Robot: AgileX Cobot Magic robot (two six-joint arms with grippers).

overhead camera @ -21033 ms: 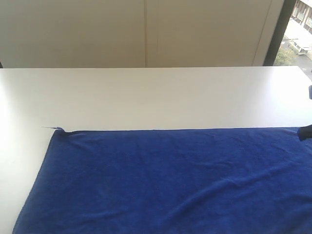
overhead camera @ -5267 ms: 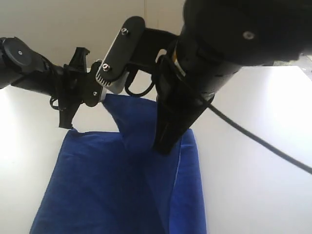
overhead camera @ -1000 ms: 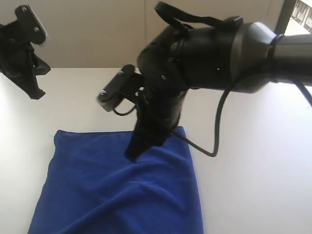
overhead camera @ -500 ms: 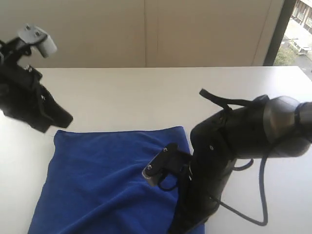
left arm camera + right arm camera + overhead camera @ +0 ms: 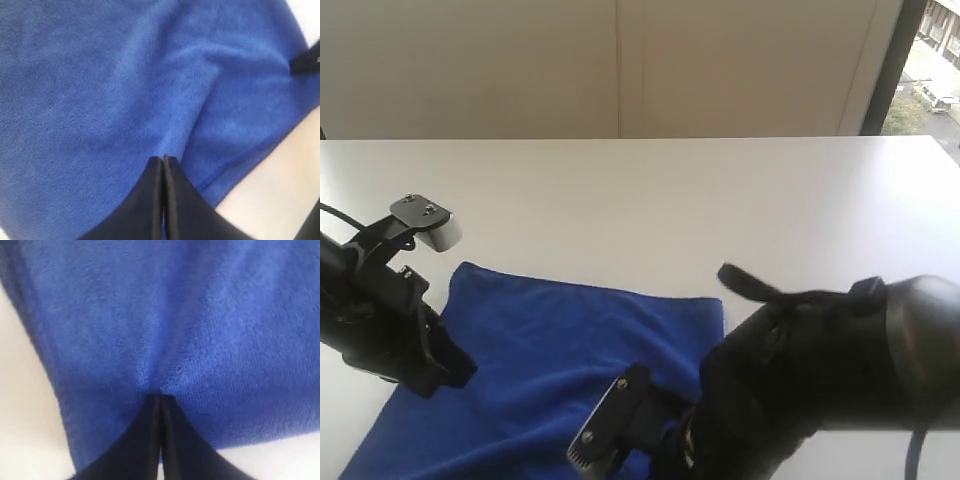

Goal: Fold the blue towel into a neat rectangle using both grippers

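Towel (image 5: 560,345), seemingly part-folded but skewed, lies at the worktop's (image 5: 740,200) 7 o'clock, with left hand (image 5: 163,159) at its 9 shut above it and right hand (image 5: 160,397) at its 5 clenched on it; squaring remains.

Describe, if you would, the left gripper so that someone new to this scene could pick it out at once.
On the white table lies a blue towel. The left gripper is the slim black arm end hovering closed above the towel's left edge in the exterior view. Like the bulky right arm beside it, it carries a small white block on top.
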